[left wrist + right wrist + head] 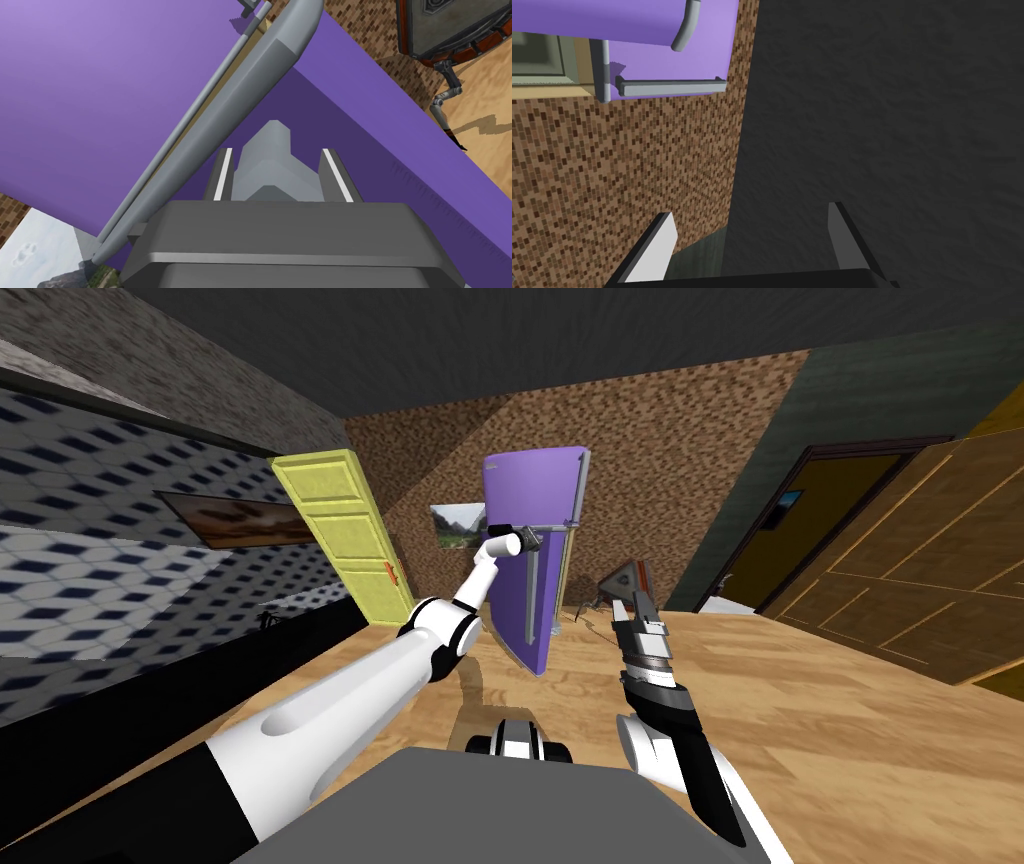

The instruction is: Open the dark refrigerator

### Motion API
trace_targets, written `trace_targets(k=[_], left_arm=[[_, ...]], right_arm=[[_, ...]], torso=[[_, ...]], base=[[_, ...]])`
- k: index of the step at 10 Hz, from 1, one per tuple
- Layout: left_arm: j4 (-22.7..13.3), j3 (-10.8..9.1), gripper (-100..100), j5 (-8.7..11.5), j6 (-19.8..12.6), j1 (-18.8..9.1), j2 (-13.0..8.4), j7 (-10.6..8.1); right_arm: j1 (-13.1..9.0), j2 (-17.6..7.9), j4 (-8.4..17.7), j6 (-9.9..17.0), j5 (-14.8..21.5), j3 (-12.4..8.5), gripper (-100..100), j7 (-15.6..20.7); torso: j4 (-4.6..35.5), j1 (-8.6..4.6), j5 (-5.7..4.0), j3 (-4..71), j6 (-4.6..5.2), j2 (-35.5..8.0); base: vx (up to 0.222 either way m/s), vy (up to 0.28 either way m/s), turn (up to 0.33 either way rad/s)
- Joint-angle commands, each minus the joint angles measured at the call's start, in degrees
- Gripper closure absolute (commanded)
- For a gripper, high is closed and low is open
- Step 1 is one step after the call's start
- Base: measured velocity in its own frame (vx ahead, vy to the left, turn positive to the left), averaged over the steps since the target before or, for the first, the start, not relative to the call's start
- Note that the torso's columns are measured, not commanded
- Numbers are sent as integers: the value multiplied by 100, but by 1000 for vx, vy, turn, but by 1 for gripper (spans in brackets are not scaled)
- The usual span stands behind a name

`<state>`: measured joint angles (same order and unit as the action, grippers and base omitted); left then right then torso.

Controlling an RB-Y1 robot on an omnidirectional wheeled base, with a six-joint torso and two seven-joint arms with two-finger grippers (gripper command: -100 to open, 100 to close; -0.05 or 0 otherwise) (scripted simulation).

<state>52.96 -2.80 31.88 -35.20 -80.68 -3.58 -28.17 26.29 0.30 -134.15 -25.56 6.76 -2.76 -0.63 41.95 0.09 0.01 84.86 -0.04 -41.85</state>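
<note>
Fridge: the purple refrigerator (522, 488) stands upright against the brown wall, long axis vertical, front facing me.
Handle: the grey handle (270, 165) sits between my left fingers (223, 172).
Left gripper (527, 538): clamped on that handle, arm stretched forward.
Right gripper (632, 606): fingers spread wide, forearm raised, clear of the fridge.

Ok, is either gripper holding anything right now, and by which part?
The left gripper is shut on the grey handle of the purple refrigerator, near the handle's tapered end. The right gripper is open, holding nothing.
</note>
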Motion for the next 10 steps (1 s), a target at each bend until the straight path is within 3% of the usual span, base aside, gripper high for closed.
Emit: trace_targets(k=[1,10], left_arm=[[50,56,100,127,-73,43,68,59],[314,284,100,610,-251,80,417,252]], right_arm=[[0,-1,0,0,0,-1,0,0],[0,0,0,0,0,0,0,0]], torso=[[-1,20,5,5,-5,7],[-12,6,9,30,-28,41]], base=[[12,238,-68],[-10,248,-59]])
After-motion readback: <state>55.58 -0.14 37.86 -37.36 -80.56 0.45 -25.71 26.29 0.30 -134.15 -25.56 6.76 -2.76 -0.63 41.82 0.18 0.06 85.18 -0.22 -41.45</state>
